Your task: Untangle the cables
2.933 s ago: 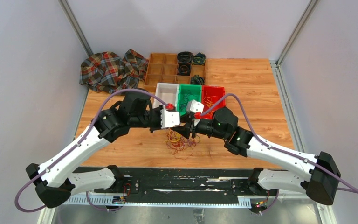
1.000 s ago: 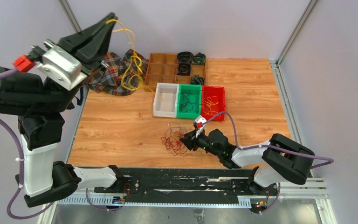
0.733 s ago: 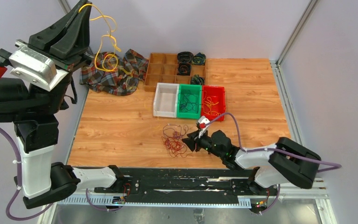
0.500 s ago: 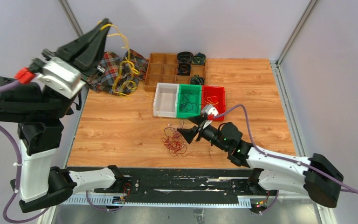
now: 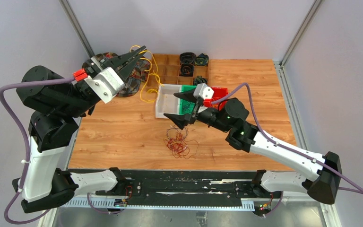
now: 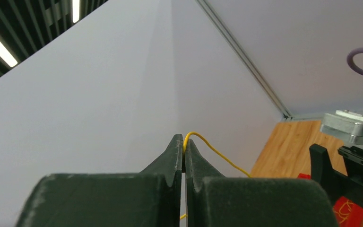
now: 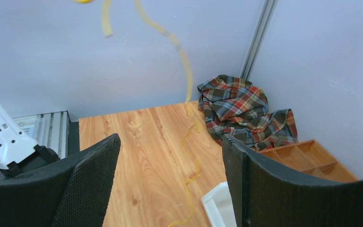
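A tangle of red and dark cables [image 5: 179,144] lies on the wooden table [image 5: 118,130] near its front edge. My left gripper [image 5: 142,49] is raised at the back left and shut on one yellow cable [image 5: 144,90]. That strand hangs down beside the white bin. In the left wrist view the gripper [image 6: 184,150] pinches the yellow cable [image 6: 217,153] at the fingertips. My right gripper [image 5: 178,109] hovers open above and behind the tangle, holding nothing. In the right wrist view the gripper [image 7: 170,142] looks past the blurred hanging yellow cable [image 7: 188,85].
White [image 5: 164,108], green [image 5: 192,92] and red [image 5: 220,91] bins stand side by side mid-table, with cable pieces in the green and red ones. Behind them is a wooden compartment tray [image 5: 168,71]. A plaid cloth [image 7: 246,111] lies at the back left corner.
The left arm swung up to the left, then partly back down toward the middle, with the yellow cable. The right gripper opened wide and rose from beside the tangle toward the bins.
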